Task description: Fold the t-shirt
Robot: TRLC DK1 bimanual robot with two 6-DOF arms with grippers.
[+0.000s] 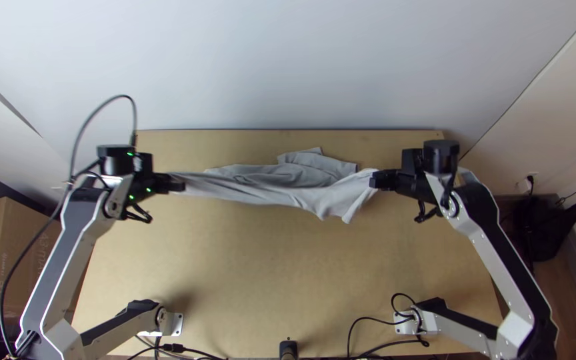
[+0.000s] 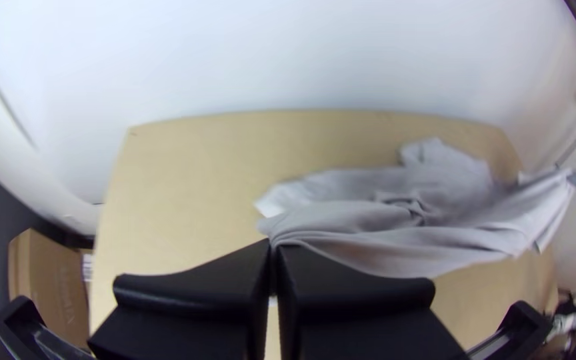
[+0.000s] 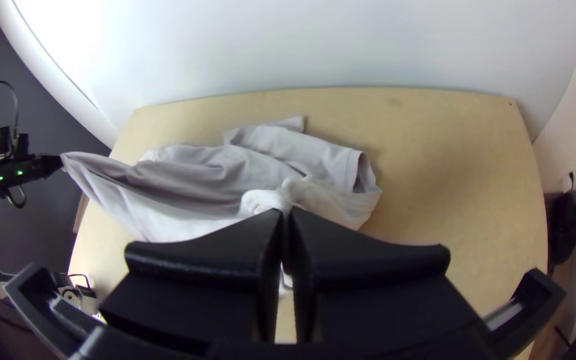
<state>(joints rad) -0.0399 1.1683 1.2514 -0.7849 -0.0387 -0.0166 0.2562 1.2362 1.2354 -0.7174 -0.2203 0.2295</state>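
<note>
My left gripper (image 1: 180, 184) is shut on one end of the grey t-shirt (image 1: 278, 187), at the left of the top view. At the right, my right gripper (image 1: 373, 180) is shut on its other end. Between them the cloth stretches taut and bunched in long creases, with a part lying loosely on the table behind. In the left wrist view the left gripper (image 2: 273, 248) pinches an edge of the t-shirt (image 2: 395, 233). The right wrist view has the right gripper (image 3: 285, 215) closed on a gathered bit of the t-shirt (image 3: 188, 193).
The wooden table (image 1: 288, 273) reaches to the white wall (image 1: 288, 67) behind it. A cardboard box (image 1: 15, 253) stands off the table at the left. Black cables (image 1: 368, 327) run along the near edge by the arm bases. A black bag-like object (image 1: 541, 227) is at the right.
</note>
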